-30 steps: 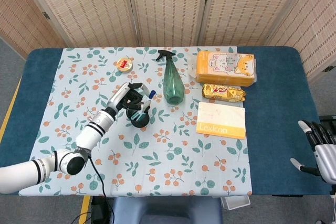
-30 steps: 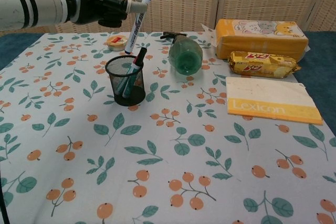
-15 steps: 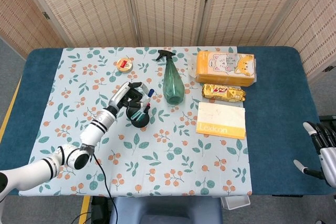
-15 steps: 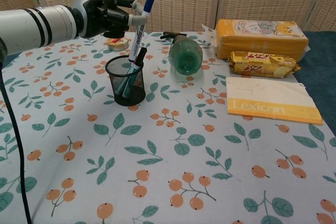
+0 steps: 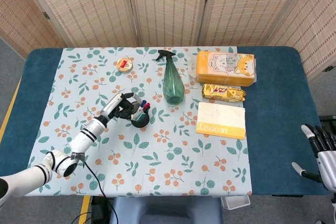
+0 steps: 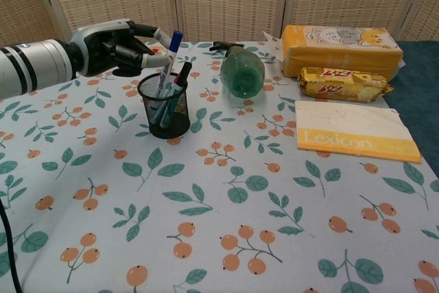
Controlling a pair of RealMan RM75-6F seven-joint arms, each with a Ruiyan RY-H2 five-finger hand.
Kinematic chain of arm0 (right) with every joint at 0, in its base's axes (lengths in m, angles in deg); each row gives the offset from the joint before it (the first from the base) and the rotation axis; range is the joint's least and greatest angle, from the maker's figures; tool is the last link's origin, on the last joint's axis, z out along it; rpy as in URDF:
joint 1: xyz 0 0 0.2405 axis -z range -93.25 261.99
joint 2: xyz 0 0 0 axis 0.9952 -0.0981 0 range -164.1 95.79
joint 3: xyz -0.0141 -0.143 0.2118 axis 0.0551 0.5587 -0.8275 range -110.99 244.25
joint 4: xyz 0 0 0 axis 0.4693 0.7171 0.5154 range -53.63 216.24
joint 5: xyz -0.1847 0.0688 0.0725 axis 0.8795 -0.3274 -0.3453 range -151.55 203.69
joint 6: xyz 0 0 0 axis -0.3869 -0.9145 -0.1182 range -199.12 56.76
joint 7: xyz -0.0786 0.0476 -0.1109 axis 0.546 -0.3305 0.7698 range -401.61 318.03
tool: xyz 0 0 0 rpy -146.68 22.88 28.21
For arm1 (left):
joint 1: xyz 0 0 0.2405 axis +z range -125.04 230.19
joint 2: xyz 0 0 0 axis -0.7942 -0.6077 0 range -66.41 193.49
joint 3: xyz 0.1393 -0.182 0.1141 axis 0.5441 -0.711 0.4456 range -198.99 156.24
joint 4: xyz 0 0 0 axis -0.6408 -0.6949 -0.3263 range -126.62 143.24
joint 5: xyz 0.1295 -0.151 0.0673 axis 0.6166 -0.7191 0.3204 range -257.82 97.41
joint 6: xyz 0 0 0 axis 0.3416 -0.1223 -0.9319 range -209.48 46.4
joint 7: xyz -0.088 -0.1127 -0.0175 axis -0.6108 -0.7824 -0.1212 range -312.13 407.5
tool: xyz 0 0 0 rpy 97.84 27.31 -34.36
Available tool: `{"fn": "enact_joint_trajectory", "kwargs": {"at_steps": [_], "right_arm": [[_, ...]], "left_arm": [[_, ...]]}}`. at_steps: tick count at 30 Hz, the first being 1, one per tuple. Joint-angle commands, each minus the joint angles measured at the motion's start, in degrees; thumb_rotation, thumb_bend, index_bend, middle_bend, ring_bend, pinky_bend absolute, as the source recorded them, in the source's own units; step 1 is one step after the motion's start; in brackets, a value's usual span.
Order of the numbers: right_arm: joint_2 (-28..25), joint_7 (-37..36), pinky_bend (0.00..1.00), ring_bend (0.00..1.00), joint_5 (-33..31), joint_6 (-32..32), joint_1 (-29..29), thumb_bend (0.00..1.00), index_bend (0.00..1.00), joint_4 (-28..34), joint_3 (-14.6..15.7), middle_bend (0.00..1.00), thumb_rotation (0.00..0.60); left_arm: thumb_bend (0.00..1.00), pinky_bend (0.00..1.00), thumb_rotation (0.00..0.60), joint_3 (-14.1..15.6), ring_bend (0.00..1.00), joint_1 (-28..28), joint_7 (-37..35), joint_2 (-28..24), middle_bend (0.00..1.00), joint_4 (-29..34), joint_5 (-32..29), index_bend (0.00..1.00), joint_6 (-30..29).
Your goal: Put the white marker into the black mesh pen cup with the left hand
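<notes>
Release is the step now: the left hand [image 6: 113, 47], just beside the black mesh pen cup [image 6: 164, 106], should spread its fingers slowly, since the white marker [image 6: 167, 65] already stands inside, though whether the fingertips still pinch it is hard to tell.

Looks like a staged test room rather than a lived-in home or office. Behind the table, along the top of the frame, woven folding screens [image 5: 168, 6] closing off the background. Grey floor at the far left, crossed by a yellow tape line [image 5: 10, 109]. A table under dark blue cloth [image 5: 275, 103], overlaid with a leaf-and-berry patterned tablecloth [image 5: 157, 156]. Unrelated household goods laid out in the upper right: green spray bottle [image 5: 172, 82], cat-print package [image 5: 226, 67], snack pack [image 5: 223, 93], Lexicon book [image 5: 221, 120]. Black cable [image 5: 97, 182] dangling off the lower left edge.
</notes>
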Motion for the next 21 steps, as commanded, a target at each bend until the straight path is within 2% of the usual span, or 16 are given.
{"fn": "enact_joint_trajectory", "kwargs": {"at_steps": [1,6,10,13,15,16,18,19,20,21], "right_arm": [[0.28,0.67,0.0,0.04,0.42,0.4,0.23,0.18,0.02,0.23,0.15,0.05,0.6],[0.51,1.49,0.0,0.04,0.67,0.47,0.3,0.18,0.02,0.28,0.21,0.05,0.6],[0.48,1.38,0.0,0.04,0.44,0.19,0.18,0.18,0.02,0.23,0.07,0.05,0.6],[0.53,1.44,0.0,0.04,0.48,0.29,0.17,0.18,0.02,0.19,-0.02,0.05,0.6],[0.61,1.61,0.0,0.04,0.31,0.23,0.17,0.18,0.02,0.26,-0.1,0.05,0.6],[0.67,1.78,0.0,0.04,0.22,0.1,0.12,0.18,0.02,0.33,-0.14,0.05,0.6],[0.89,2.54,0.0,0.04,-0.03,-0.46,-0.08,0.18,0.02,0.49,-0.16,0.05,0.6],[1.0,2.98,0.0,0.04,-0.2,-0.73,-0.18,0.18,0.02,0.57,-0.2,0.05,0.6],[1.22,3.87,0.0,0.04,-0.7,-1.41,-0.42,0.18,0.02,0.7,-0.32,0.05,0.6],[1.39,4.5,0.0,0.04,-1.17,-1.82,-0.57,0.18,0.02,0.86,-0.46,0.05,0.6]], "left_arm": [[0.23,0.98,0.6,0.9,0.94,0.63,0.24,-1.1,1.0,0.32,0.98,0.25,-1.37],[0.21,0.94,0.6,2.17,0.87,1.73,1.84,-5.26,0.97,4.38,2.18,0.13,-3.0],[0.19,0.85,0.6,5.98,0.76,3.91,12.39,-14.89,0.87,11.91,5.18,0.04,-3.97],[0.18,0.75,0.6,9.48,0.57,7.45,29.05,-26.48,0.69,22.55,4.83,0.0,-4.01],[0.17,0.67,0.6,10.67,0.4,10.48,40.69,-32.56,0.52,29.18,2.17,0.0,-5.51],[0.17,0.65,0.6,11.06,0.35,12.49,46.89,-34.93,0.47,32.36,0.4,0.0,-7.52],[0.17,0.61,0.6,11.94,0.27,18.19,61.42,-38.16,0.36,38.63,-3.37,0.0,-15.33],[0.17,0.6,0.6,12.14,0.25,20.42,66.52,-38.37,0.32,40.66,-4.58,0.0,-18.9],[0.17,0.57,0.6,12.71,0.23,24.25,73.59,-37.97,0.29,42.06,-5.08,0.0,-25.46],[0.17,0.54,0.6,13.08,0.2,26.83,77.74,-36.94,0.26,42.44,-4.87,0.0,-29.96]]}}
